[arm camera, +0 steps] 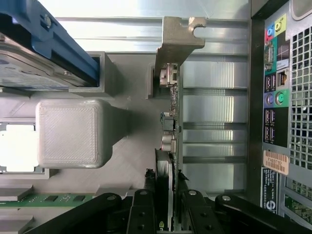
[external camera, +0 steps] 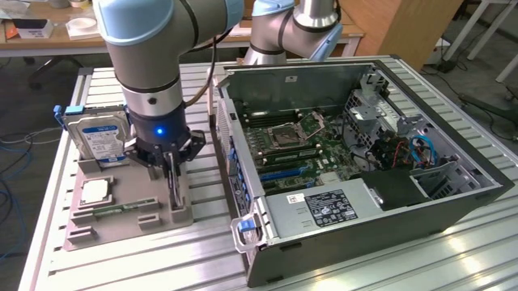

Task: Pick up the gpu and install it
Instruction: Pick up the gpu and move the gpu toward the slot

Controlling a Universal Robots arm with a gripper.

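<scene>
The gpu (external camera: pixel 173 189) is a thin black card standing on edge in the slot of a grey holder tray (external camera: pixel 89 231), at the exterior view's left. My gripper (external camera: pixel 168 165) comes straight down on its top edge. In the wrist view the gpu (arm camera: pixel 171 122) runs edge-on away from the gripper (arm camera: pixel 165 197). Its metal end bracket (arm camera: pixel 176 39) is at the far end. Both black fingers (arm camera: pixel 146 200) press against the card's two faces, so the gripper is shut on it. The card's lower edge still sits in the holder slot.
On the same tray stand a silver hard drive (external camera: pixel 97 138) in a blue frame, a processor chip (external camera: pixel 94 191) and a green memory stick (external camera: pixel 121 210). The open computer case (external camera: pixel 453 200) lies right beside the tray, its motherboard (external camera: pixel 295 145) exposed. The case's rear ports (arm camera: pixel 273 97) are close to the card.
</scene>
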